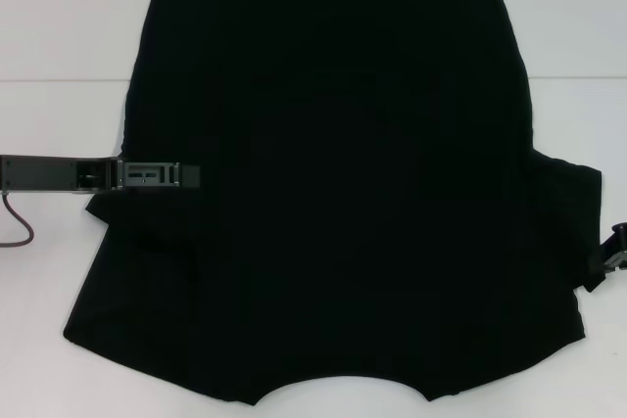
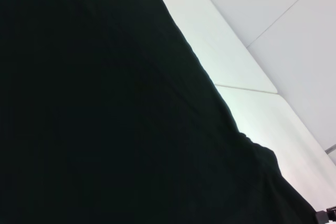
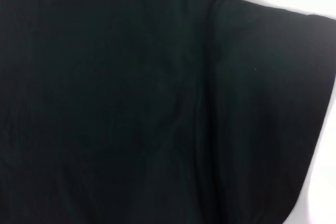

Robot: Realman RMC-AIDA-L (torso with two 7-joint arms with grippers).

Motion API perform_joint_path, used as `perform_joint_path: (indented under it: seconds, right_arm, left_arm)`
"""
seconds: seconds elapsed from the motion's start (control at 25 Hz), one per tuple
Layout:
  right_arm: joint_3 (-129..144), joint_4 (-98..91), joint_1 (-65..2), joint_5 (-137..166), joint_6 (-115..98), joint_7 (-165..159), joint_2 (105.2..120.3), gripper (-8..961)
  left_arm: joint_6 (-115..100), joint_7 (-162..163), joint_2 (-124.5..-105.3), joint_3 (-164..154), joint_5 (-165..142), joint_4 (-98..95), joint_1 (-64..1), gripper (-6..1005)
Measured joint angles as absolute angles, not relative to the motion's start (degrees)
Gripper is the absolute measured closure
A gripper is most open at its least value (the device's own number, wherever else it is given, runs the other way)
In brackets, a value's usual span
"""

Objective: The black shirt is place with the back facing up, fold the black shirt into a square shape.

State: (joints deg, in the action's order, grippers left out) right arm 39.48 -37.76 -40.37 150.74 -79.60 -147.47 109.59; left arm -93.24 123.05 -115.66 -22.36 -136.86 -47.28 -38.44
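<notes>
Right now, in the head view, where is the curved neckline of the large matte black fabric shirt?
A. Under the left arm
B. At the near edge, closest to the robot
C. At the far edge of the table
B: the large matte black fabric shirt shows its curved neckline as a scoop in its near edge.

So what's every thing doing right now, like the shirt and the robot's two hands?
black shirt: lying flat on the white table, neckline toward the robot, the sleeve on the robot's left turned in, the right sleeve still partly turned in.
left gripper: reaching in over the shirt's left edge; fingers not clear.
right gripper: at the right sleeve's outer edge, mostly out of view.
table: shirt spread across it.
</notes>
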Motion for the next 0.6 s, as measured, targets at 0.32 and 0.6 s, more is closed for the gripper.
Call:
perform_joint_path:
  seconds: [0.32, 0.6]
  right_arm:
    - [36.79, -42.69, -37.68, 150.55, -76.58, -149.95, 108.94, 939]
    - [34.64, -47.30, -37.94, 150.56, -73.63, -149.86, 110.04, 929]
  left_arm:
    - [-93.78, 123.33, -115.66, -22.07, -136.48, -47.29, -38.02, 52]
    - [-94.06, 123.46, -115.66, -22.09, -133.99, -47.29, -37.62, 54]
